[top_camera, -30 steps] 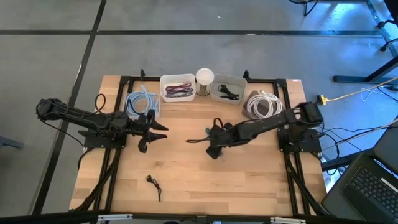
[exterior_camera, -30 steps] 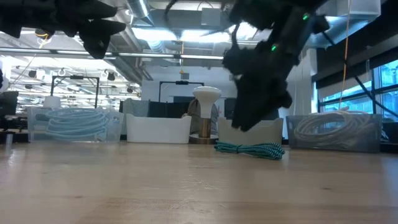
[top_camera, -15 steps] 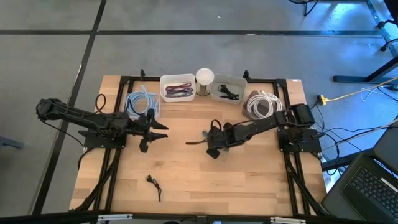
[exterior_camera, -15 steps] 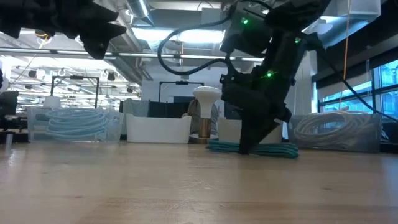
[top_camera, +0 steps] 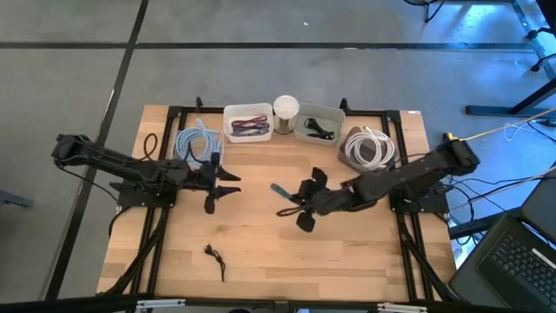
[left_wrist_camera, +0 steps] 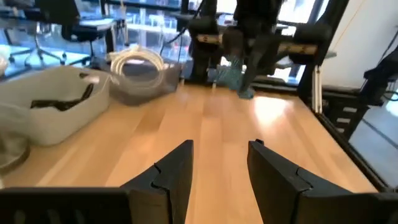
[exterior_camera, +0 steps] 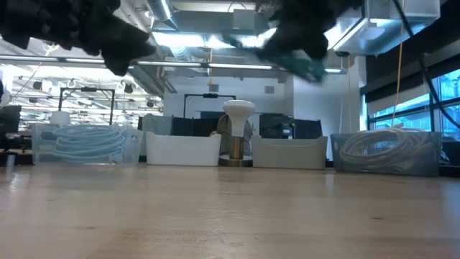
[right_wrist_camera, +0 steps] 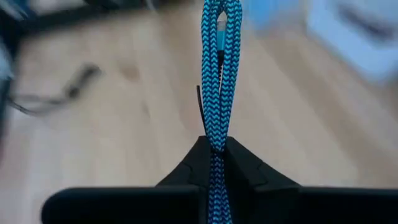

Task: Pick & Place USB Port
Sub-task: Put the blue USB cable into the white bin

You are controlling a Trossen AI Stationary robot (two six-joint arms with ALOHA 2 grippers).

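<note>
The right tool (right_wrist_camera: 214, 152) is gripping a braided teal USB cable (right_wrist_camera: 216, 74) at frame centre; the left tool (left_wrist_camera: 217, 165) is hanging parted above the worktop (top_camera: 261, 252).

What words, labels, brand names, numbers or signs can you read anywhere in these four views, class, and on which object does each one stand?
None can be read.
The white bins and the wooden table carry no visible print.
The braided blue cable, clamped in the right gripper, shows only its woven pattern.
The left gripper, open over the table, bears no marking.
Anything in the room behind is too blurred to read.
</note>
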